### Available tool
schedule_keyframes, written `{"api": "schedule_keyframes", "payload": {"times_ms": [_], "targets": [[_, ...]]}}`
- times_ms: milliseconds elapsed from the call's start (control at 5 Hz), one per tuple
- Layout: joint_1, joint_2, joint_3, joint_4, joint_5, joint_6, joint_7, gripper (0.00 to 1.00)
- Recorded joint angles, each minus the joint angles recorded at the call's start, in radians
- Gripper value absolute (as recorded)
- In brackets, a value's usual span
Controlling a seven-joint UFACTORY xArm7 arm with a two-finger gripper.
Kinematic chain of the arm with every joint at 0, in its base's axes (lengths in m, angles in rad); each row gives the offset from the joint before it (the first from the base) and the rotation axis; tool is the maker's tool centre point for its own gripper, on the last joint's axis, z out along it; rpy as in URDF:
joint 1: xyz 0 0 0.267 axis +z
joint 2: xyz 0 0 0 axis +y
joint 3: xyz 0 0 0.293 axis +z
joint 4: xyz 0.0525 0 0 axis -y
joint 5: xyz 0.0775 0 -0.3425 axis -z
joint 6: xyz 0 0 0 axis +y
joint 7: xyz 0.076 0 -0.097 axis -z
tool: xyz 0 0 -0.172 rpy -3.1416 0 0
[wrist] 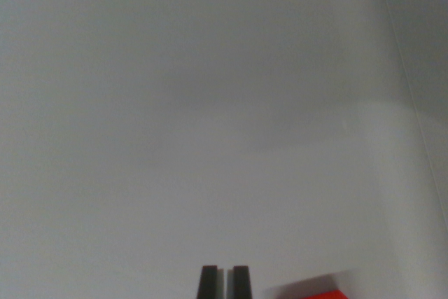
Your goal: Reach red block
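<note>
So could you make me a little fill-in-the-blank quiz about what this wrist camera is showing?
1. The block peeking in at the bottom edge is coloured ____.
2. The block lies toward the wrist view's ____ of the gripper.
3. The two dark fingertips stand close together with only a ____ gap between them.
4. The surface filling most of the picture is a plain pale ____.

Missing words: red; right; narrow; grey
</note>
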Motion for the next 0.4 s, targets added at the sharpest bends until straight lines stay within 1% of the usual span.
{"api": "schedule_keyframes", "payload": {"times_ms": [200, 400], "targets": [[-0.0073, 0.007, -0.008, -0.036, -0.0015, -0.041, 0.003, 0.00], [-0.0073, 0.007, -0.008, -0.036, -0.0015, -0.041, 0.003, 0.00]]}}
